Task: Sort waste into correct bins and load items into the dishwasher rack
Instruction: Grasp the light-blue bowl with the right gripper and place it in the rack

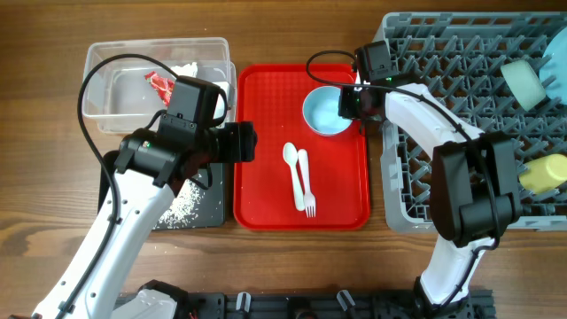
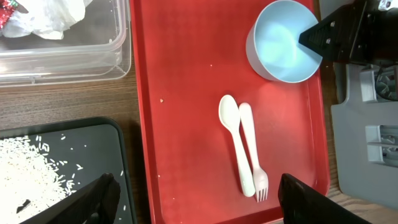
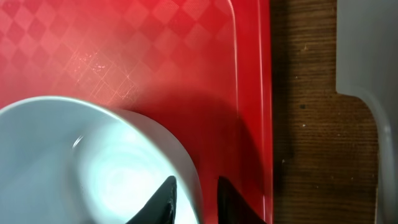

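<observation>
You have two bowls in view. One bowl point(image 1: 323, 113) stands mouth up on the red serving tray point(image 1: 266, 177), and your right pincer point(image 3: 194, 183) is closing on its rim: one finger point(image 3: 166, 196) is inside the wall, the other outside. The second bowl point(image 1: 524, 81) lies tipped among the pegs of the one dishwasher rack point(image 1: 461, 62), well off to that pincer's right. The single yellow cup point(image 1: 542, 174) lies on its side in the rack, nearer you.

There is one spoon point(image 2: 229, 115) and one fork point(image 2: 247, 118). They lie side by side and touching on the red tray, below and to the right of your left pincer point(image 2: 198, 180). Their long axes are almost parallel, running away from it. The spoon's bowl is at the end nearer the pincer and the fork's tines point away from it.

Your left pincer is released, fingers spread wide and gripping nothing. To its left sit one clear tub point(image 1: 115, 106), holding one red wrapper point(image 1: 162, 85) and the tissue point(image 2: 56, 15), and one black tray point(image 1: 213, 213) strewn with crumbs point(image 2: 34, 168).

Your left arm slants up from the near edge of the tabletop point(image 1: 44, 221), its wrist bent over the black tray with the pincer aimed at the red tray. Your right arm rises along the rack's left side and reaches forward, its pincer turned left onto the bowl.
</observation>
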Robot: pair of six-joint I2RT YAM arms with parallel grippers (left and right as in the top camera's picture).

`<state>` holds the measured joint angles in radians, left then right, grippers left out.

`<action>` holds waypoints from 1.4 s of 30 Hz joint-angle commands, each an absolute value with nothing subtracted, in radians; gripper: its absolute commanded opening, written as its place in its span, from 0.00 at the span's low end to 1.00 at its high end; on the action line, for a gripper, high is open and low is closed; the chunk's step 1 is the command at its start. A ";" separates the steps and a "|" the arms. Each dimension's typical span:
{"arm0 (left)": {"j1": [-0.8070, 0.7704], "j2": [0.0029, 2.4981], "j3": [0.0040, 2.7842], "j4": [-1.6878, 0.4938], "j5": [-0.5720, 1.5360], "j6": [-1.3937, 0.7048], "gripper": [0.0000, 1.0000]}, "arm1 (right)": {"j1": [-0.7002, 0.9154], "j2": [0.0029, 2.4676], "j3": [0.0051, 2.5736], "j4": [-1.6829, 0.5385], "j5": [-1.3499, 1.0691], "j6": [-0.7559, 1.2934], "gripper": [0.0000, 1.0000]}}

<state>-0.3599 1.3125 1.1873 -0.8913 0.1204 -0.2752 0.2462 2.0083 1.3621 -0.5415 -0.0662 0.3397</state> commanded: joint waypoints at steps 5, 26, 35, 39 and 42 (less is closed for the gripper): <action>-0.356 1.313 1.190 -0.892 0.121 -0.270 0.83 | 0.247 1.914 1.369 -0.564 -0.035 0.288 0.04; -0.356 1.313 1.190 -0.891 0.121 -0.270 0.83 | 0.137 1.457 1.369 -0.178 0.869 -0.430 0.04; -0.356 1.313 1.190 -0.891 0.121 -0.270 0.83 | -0.049 1.732 1.369 0.124 1.034 -0.779 0.04; -0.356 1.313 1.190 -0.892 0.121 -0.270 0.82 | -0.092 1.843 1.368 0.160 1.053 -0.783 0.04; -0.356 1.313 1.190 -0.892 0.122 -0.271 0.82 | -0.093 1.905 1.368 0.160 1.054 -0.728 0.04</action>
<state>-0.3599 1.3125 1.1870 -0.8917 0.1200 -0.2756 -0.0956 1.8481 1.3636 0.1513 1.0180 -0.7509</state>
